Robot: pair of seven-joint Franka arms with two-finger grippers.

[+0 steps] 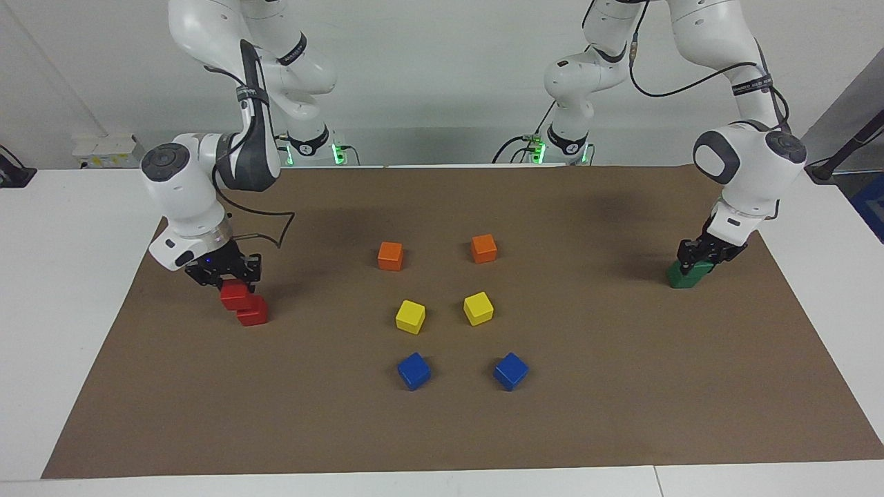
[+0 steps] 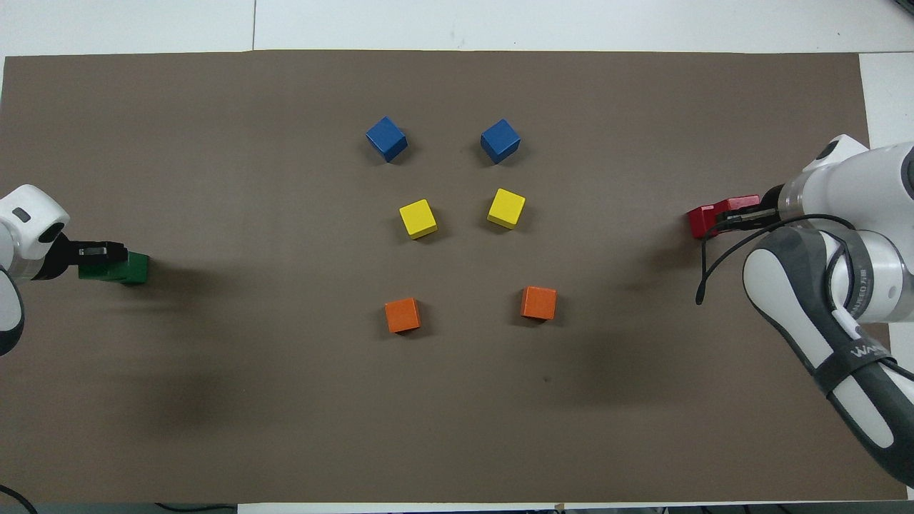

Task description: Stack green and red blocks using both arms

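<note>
My right gripper (image 1: 233, 286) is shut on a red block (image 1: 235, 295). It holds that block low over the edge of the second red block (image 1: 253, 316), offset toward the right arm's end of the table. Whether the two touch I cannot tell. In the overhead view the red blocks (image 2: 701, 220) merge under the right gripper (image 2: 735, 213). My left gripper (image 1: 701, 257) is down at a green block (image 1: 705, 268) that sits tilted on the other green block (image 1: 682, 277). From above, the green blocks (image 2: 133, 268) show beside the left gripper (image 2: 100, 253).
Two orange cubes (image 1: 390, 255) (image 1: 483, 248), two yellow cubes (image 1: 410, 317) (image 1: 478, 308) and two blue cubes (image 1: 414, 371) (image 1: 511, 371) lie in pairs mid-table on the brown mat (image 1: 621, 386). White table borders the mat.
</note>
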